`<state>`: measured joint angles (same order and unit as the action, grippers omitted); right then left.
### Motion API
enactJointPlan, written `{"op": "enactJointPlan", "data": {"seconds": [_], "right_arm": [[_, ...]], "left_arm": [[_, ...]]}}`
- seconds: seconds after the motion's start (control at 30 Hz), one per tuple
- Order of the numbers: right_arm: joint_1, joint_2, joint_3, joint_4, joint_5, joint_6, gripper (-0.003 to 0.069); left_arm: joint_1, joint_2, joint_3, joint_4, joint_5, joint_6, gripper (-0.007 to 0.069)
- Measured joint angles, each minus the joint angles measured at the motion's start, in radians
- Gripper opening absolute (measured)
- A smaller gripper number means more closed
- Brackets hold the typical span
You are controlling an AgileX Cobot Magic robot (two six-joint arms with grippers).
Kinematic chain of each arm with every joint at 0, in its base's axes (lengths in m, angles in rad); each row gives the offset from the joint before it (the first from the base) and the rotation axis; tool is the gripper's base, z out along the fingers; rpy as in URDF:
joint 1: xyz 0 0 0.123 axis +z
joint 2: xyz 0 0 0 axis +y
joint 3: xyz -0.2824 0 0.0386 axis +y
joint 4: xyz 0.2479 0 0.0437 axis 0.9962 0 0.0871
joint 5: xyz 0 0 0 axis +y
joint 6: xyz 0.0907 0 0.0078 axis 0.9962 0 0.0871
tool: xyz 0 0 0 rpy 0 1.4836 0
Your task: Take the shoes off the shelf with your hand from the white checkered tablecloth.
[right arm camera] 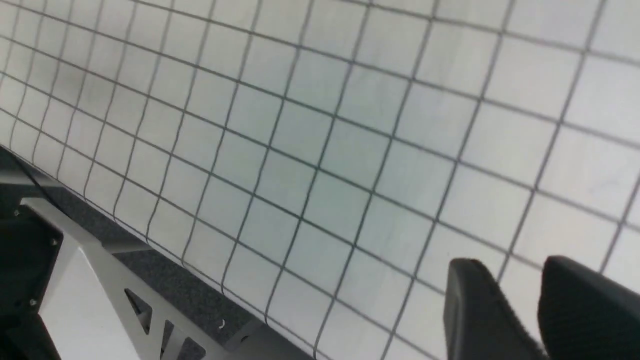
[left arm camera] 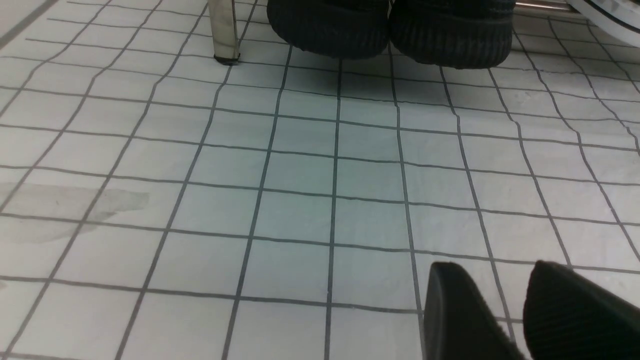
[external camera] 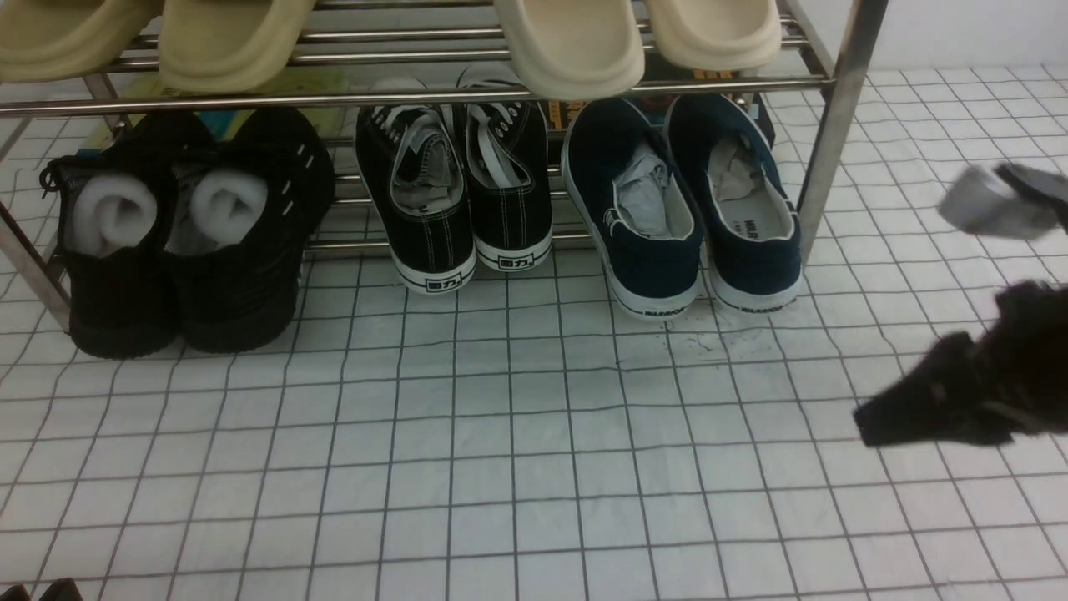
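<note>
Right tool (external camera: 884,417) hangs near the right edge of the bench (external camera: 534,467), its fingers (right arm camera: 475,310) spread only a little and holding nothing. The shoes (external camera: 684,209) lean on the shelf (external camera: 834,125) toward the far right corner, left and farther from this tool, heels facing the near edge; the right arm is nearer.

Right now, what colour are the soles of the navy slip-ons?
White soles, best seen in the front view.
</note>
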<state>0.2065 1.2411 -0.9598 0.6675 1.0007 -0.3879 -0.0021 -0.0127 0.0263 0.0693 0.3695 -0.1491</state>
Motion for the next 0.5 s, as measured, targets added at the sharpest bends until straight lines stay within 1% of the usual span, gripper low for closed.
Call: {"op": "enactJointPlan", "data": {"seconds": [0.07,0.1,0.13,0.17,0.27,0.37,0.43,0.5], "right_arm": [[0.081,0.105,-0.115,-0.049,-0.021,0.023,0.0319],[0.111,0.147,-0.178,-0.074,-0.026,0.033,0.0341],[0.117,0.155,-0.189,-0.080,-0.028,0.035,0.0349],[0.157,0.214,-0.268,-0.123,-0.032,0.046,0.0377],[0.235,0.356,-0.461,-0.229,-0.035,0.097,0.0433],[0.272,0.434,-0.563,-0.285,-0.035,0.144,0.0453],[0.312,0.526,-0.669,-0.361,-0.038,0.189,0.0465],[0.332,0.584,-0.742,-0.408,-0.041,0.215,0.0468]], "left_arm": [[0.000,0.000,0.000,0.000,0.000,0.000,0.0240],[0.000,0.000,0.000,0.000,0.000,0.000,0.0240],[0.000,0.000,0.000,0.000,0.000,0.000,0.0240],[0.000,0.000,0.000,0.000,0.000,0.000,0.0240],[0.000,0.000,0.000,0.000,0.000,0.000,0.0240],[0.000,0.000,0.000,0.000,0.000,0.000,0.0240],[0.000,0.000,0.000,0.000,0.000,0.000,0.0240],[0.000,0.000,0.000,0.000,0.000,0.000,0.0240]]}}
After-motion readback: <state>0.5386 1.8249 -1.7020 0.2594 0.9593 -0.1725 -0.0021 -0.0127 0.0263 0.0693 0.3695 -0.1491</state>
